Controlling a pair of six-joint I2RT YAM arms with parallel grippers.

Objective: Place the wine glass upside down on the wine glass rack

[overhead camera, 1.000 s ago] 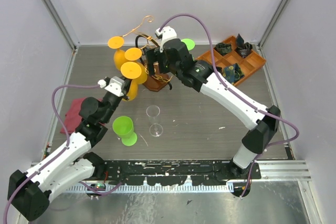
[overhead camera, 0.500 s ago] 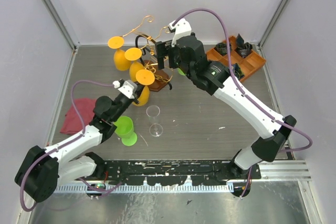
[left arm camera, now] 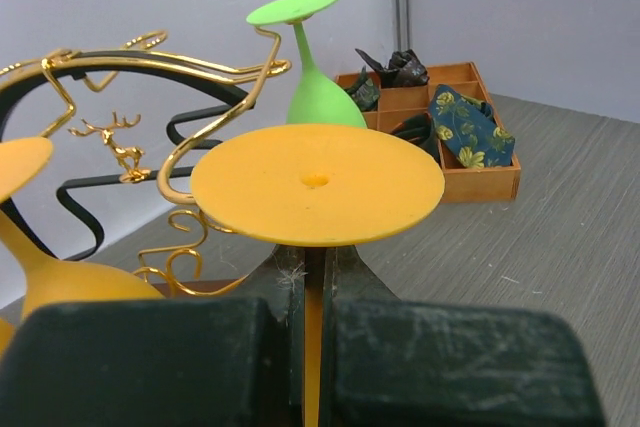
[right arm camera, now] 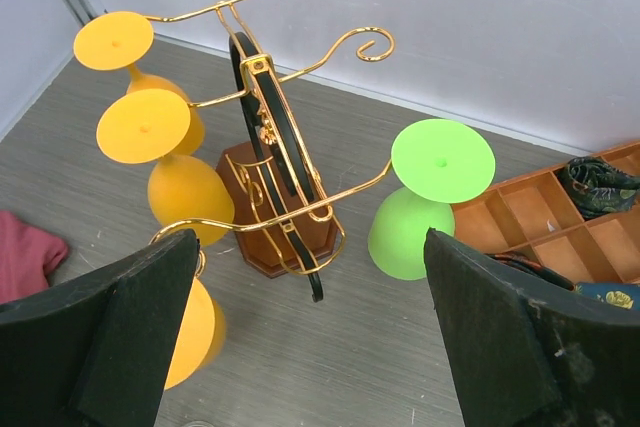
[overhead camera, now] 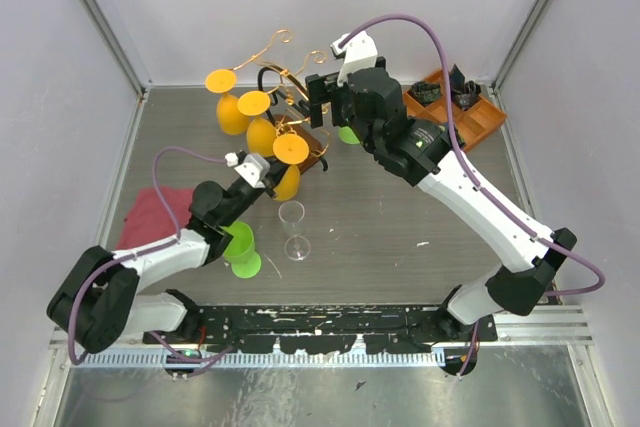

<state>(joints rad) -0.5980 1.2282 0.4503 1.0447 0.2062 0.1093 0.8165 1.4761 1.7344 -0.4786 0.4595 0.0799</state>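
The wine glass rack [overhead camera: 292, 112] has gold wire arms and a black loop on a brown wooden base [right arm camera: 280, 222]. Two orange glasses [right arm camera: 143, 127] hang upside down on its left arms, and a green one [right arm camera: 437, 169] on its right. My left gripper [left arm camera: 315, 292] is shut on the stem of another orange wine glass [overhead camera: 289, 159], held upside down with its foot [left arm camera: 317, 184] beside the curled end of the near gold arm [left arm camera: 195, 152]. My right gripper [right arm camera: 320, 347] is wide open and empty, above the rack.
A clear glass [overhead camera: 292, 230] and a green glass [overhead camera: 238, 247] stand upright on the table near my left arm. A red cloth [overhead camera: 150, 217] lies at the left. An orange compartment tray [overhead camera: 470, 112] with dark items sits at the back right.
My left gripper has carried the orange glass to the right, towards the rack's near arm. My right arm has risen and drawn back to the right, off the rack.
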